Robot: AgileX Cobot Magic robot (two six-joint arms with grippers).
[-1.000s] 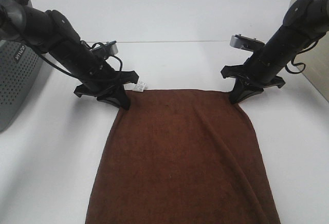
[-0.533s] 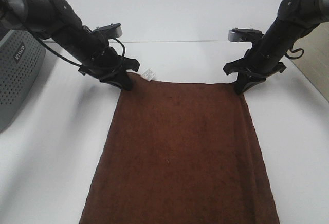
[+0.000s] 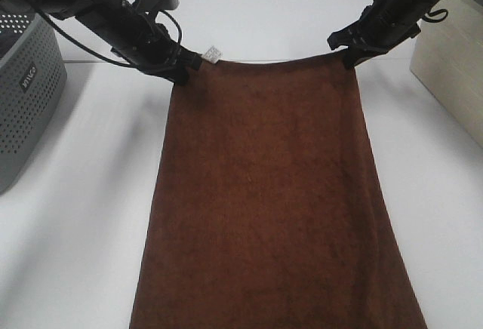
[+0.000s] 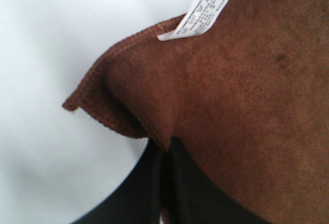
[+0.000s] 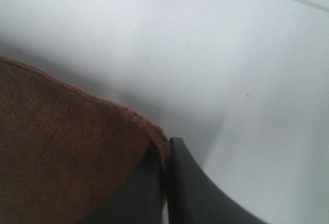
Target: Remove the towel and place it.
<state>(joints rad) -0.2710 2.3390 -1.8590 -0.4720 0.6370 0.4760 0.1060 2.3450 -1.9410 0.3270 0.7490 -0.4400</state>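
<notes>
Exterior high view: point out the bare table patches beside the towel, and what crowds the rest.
Bare table lies between the towel and the grey basket; another strip lies between the towel and the beige box. The far end is crowded: left gripper and right gripper clamp the towel's corners.

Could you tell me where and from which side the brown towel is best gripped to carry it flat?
At its two far corners, as now: the left pincer pinches the corner by the white tag, the right pincer the opposite one. Come from beyond the short far edge, so the thin hem slips between the fingers and the towel hangs spread, not bunched.
</notes>
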